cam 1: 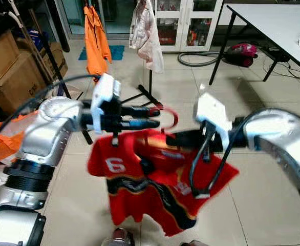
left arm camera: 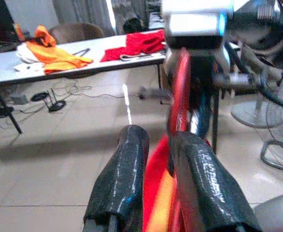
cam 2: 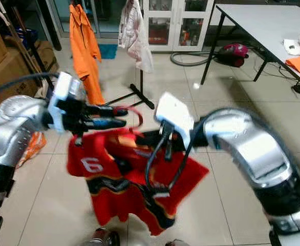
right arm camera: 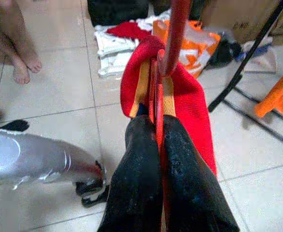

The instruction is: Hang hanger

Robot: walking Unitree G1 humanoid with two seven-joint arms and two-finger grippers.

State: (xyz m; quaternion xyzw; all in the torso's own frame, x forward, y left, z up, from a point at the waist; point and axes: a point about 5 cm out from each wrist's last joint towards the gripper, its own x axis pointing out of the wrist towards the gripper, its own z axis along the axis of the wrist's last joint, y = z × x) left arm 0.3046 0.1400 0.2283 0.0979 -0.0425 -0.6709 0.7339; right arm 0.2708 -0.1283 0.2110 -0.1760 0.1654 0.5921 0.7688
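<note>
Hanger: a red plastic hanger (cam 1: pixel 171 117) is held in the air in front of the robot, between its two arms, above the tiled floor (cam 1: pixel 180 87); its curved hook stands just past the left fingertips.
Garment: a red sports jersey with a white number 6 and black-and-yellow trim (cam 1: pixel 140 177) hangs from the hanger, drooping low and blurred.
Left gripper: the left gripper (cam 1: pixel 152 117) reaches in from the robot's left at chest height; in the left wrist view its two black fingers (left arm camera: pixel 120 183) stand slightly apart with nothing held between them.
Right gripper: the right gripper (right arm camera: pixel 158 145) comes in from the robot's right; in the right wrist view its fingers are squeezed together on the red hanger and the jersey collar.
Rack: a black metal clothes stand (cam 1: pixel 149 89) is well beyond the hanger, bearing an orange shirt (cam 1: pixel 95 43) and a pale pink garment (cam 1: pixel 146 33).
Table: a white table with black legs (cam 1: pixel 273 23) stands far to the robot's right.
Boxes: brown cardboard boxes (cam 1: pixel 9 69) sit at the robot's left.
Person: bare feet (right arm camera: pixel 23 65) of a person stand on the tiles in the right wrist view.
</note>
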